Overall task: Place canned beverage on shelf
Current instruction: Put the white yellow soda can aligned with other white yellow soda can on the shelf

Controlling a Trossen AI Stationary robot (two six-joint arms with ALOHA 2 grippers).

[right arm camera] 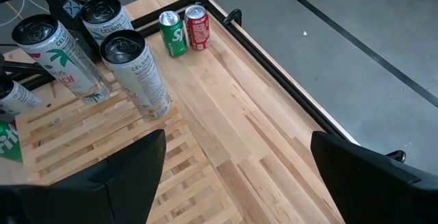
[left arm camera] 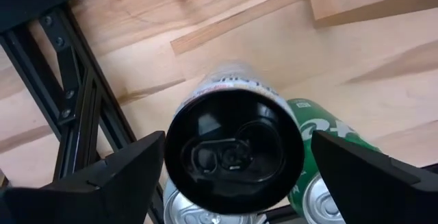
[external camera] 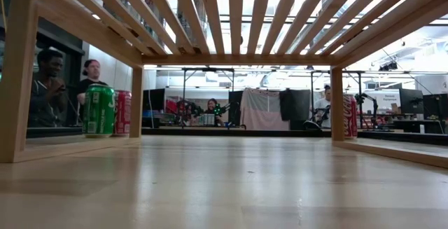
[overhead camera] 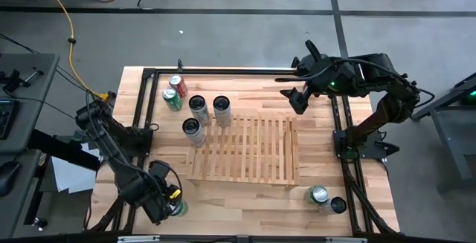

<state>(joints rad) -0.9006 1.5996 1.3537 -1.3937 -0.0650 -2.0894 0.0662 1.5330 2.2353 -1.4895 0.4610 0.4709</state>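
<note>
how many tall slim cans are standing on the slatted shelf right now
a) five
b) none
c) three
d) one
c) The high view shows three tall slim cans upright on the left edge of the shelf; the short green can and red can stand off it on the tabletop.

Black-topped can [left arm camera: 234, 152] fills the centre, standing between the left gripper's [left arm camera: 233, 183] wide-spread jaws; a green can [left arm camera: 327, 148] just beside it lower right, black frame rails [left arm camera: 75, 101] at left on the table [left arm camera: 205, 32].
</note>
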